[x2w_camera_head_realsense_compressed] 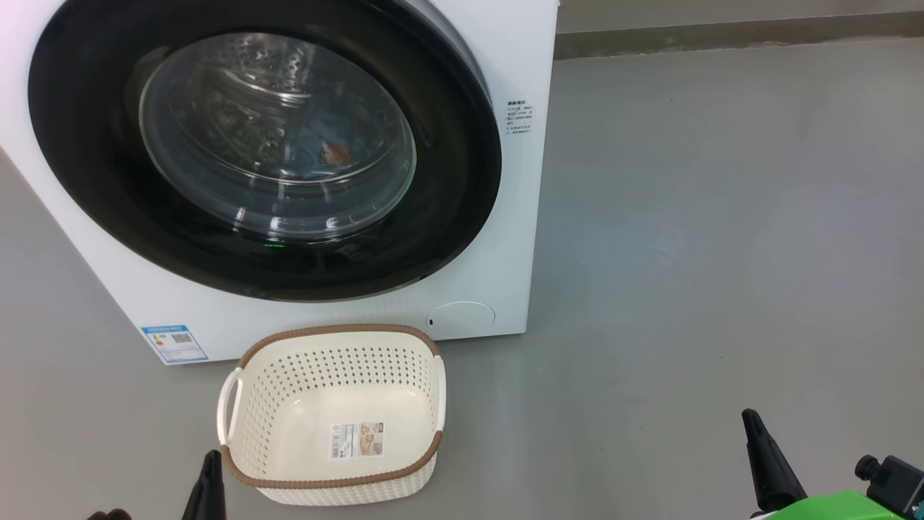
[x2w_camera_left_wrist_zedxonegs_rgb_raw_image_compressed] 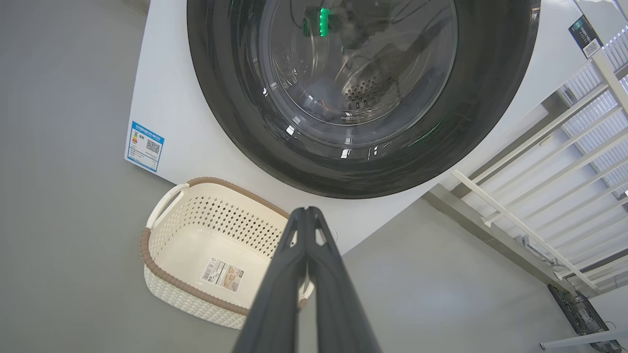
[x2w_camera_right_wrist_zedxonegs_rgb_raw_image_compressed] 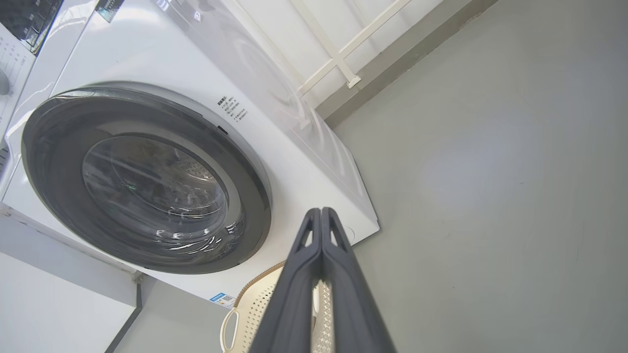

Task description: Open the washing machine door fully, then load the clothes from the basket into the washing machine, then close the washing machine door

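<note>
The white washing machine [x2w_camera_head_realsense_compressed: 509,238] stands on the grey floor with its round black-rimmed door [x2w_camera_head_realsense_compressed: 451,180] closed flat against the front. Through the glass, light blue clothes [x2w_camera_head_realsense_compressed: 325,144] with an orange print lie in the steel drum. In front of the machine sits the cream basket [x2w_camera_head_realsense_compressed: 339,331] with a brown rim; nothing lies in it, and a paper label shows on its bottom. My left gripper [x2w_camera_head_realsense_compressed: 211,466] is shut just left of the basket's near corner. My right gripper [x2w_camera_head_realsense_compressed: 751,422] is shut, well to the right over bare floor. In the wrist views, both gripper tips [x2w_camera_left_wrist_zedxonegs_rgb_raw_image_compressed: 308,212] [x2w_camera_right_wrist_zedxonegs_rgb_raw_image_compressed: 321,212] are pressed together and hold nothing.
Open grey floor [x2w_camera_head_realsense_compressed: 722,253] stretches to the right of the machine up to a wall skirting [x2w_camera_head_realsense_compressed: 722,32]. A white railed frame [x2w_camera_left_wrist_zedxonegs_rgb_raw_image_compressed: 554,196] stands beside the machine in the left wrist view. Another white appliance [x2w_camera_right_wrist_zedxonegs_rgb_raw_image_compressed: 19,44] adjoins the machine in the right wrist view.
</note>
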Available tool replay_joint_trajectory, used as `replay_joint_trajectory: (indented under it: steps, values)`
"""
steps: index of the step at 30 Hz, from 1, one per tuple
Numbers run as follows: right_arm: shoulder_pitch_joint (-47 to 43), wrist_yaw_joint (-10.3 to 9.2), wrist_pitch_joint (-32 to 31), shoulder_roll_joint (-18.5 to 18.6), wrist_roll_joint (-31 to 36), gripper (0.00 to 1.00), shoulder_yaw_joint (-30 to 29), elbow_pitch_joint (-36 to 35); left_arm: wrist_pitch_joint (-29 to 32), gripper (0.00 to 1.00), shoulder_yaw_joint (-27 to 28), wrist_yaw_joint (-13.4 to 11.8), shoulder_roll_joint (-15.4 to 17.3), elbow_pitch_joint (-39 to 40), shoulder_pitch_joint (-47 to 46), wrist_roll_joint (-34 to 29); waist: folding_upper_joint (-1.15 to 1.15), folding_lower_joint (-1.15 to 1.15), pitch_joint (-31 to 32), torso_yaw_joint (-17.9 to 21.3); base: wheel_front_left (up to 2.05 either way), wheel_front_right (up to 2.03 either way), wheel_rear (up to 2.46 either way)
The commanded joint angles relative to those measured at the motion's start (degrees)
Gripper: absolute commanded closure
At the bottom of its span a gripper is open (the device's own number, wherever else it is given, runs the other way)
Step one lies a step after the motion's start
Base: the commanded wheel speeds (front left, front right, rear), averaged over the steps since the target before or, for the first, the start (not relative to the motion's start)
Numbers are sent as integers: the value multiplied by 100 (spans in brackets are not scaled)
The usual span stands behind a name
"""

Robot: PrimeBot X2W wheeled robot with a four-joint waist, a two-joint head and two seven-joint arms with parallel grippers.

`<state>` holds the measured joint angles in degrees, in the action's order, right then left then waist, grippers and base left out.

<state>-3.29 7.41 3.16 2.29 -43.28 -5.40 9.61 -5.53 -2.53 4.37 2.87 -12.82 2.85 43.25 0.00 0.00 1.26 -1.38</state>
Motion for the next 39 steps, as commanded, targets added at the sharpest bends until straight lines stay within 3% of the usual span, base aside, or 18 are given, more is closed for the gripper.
replay_joint_trajectory:
  steps: [1,39]
  values:
    - [313,3,-29,38,-192,100,30,-115,35,100,136,71,40,107,-261,195,0,0,-3,3,0,0,0]
    - [654,6,-533,49,-2706,100,-50,183,662,100,550,200,19,-18,-606,2711,0,0,-78,75,0,0,0]
